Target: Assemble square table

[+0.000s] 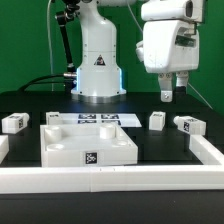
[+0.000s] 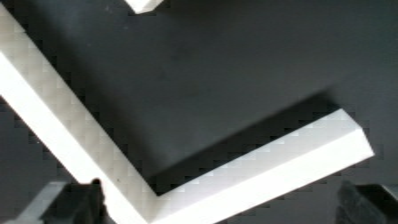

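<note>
Centrally, white raised-rim square table slab [image 1: 62,147], tag [image 1: 91,158] on front; gripper [image 1: 173,92] wide apart, empty.

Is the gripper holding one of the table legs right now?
No, the gripper hangs open and empty in the exterior view, well above the nearest leg.

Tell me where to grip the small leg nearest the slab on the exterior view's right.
Probably take the leg across its middle, on two opposite flat sides, coming straight down from above. It sits apart from the slab and the next leg, so the open gripper has room to straddle it.
</note>
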`<action>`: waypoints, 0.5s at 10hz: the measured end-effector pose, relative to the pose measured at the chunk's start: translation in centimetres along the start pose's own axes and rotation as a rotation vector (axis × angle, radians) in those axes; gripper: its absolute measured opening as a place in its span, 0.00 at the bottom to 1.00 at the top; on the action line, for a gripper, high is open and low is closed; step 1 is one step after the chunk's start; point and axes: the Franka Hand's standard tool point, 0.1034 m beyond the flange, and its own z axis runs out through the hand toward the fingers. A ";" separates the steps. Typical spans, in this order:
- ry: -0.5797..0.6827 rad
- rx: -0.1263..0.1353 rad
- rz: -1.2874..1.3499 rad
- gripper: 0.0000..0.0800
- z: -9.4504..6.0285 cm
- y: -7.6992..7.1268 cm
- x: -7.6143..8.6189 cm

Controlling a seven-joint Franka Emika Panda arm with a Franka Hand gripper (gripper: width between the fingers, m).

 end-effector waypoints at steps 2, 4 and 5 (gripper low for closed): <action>0.007 -0.007 -0.004 0.81 -0.1 0.0 0.0; 0.006 -0.006 -0.002 0.81 0.0 -0.1 0.0; 0.006 -0.005 -0.002 0.81 0.0 -0.1 0.0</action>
